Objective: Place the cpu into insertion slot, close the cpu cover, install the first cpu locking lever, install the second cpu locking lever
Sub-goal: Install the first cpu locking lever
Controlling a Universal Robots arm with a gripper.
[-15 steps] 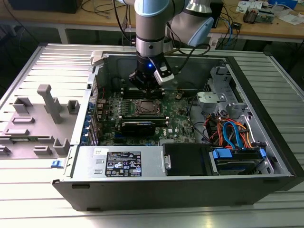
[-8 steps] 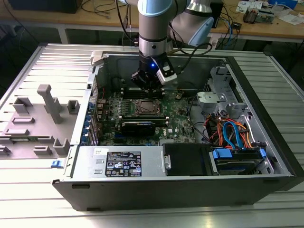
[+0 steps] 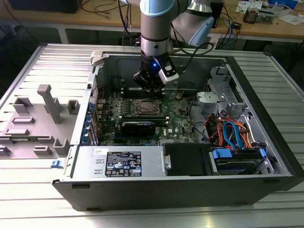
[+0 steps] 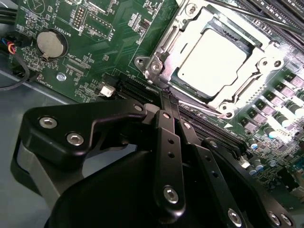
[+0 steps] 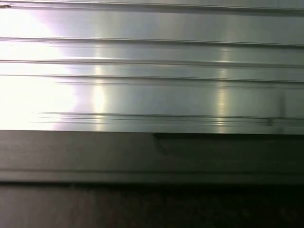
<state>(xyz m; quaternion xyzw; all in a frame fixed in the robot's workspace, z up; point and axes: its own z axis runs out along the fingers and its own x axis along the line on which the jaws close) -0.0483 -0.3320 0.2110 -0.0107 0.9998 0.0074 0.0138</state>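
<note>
While the pincer (image 4: 166,95) hangs closed beside it, the cpu (image 4: 212,59) sits under the cpu cover (image 4: 263,64)

Exterior view: high, in front of open computer case (image 3: 266,142), looking down. Second wrist view: close above insertion slot (image 4: 213,57); both show it. First wrist view: very near ribbed metal surface (image 5: 152,71).

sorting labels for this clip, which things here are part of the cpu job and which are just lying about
Job:
cpu, seated in the insertion slot
cpu cover, closed over it
end effector, beside the slot

Lying about:
coin battery
grey fixtures
blue cables
</note>
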